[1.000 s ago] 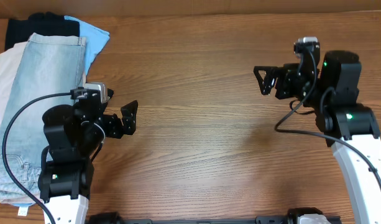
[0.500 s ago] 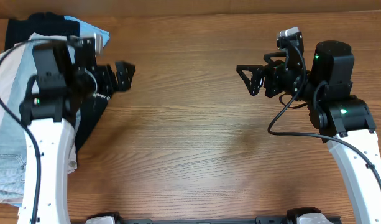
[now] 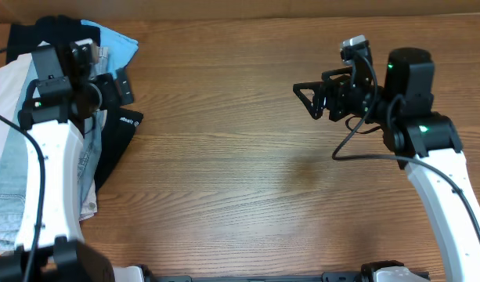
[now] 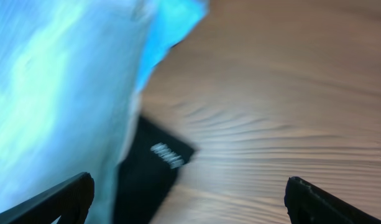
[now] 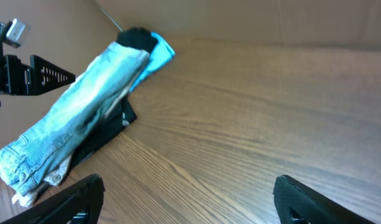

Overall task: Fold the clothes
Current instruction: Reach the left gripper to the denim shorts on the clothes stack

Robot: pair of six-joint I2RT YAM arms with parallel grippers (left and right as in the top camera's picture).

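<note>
Denim shorts (image 3: 9, 200) lie on beige trousers (image 3: 6, 82), with a black garment (image 3: 118, 137) poking out at their right side. Your left gripper (image 3: 122, 84), jaws wide apart, has swung from beside the shorts to over their far end. Your right gripper (image 3: 318, 100), also parted, hangs well right of them. Your left arm hides the shorts' middle.

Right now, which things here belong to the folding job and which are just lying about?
For the job:
- denim shorts

Just lying about:
- beige trousers, under the shorts
- black garment with a small white logo
- bright blue garment at the far end
</note>
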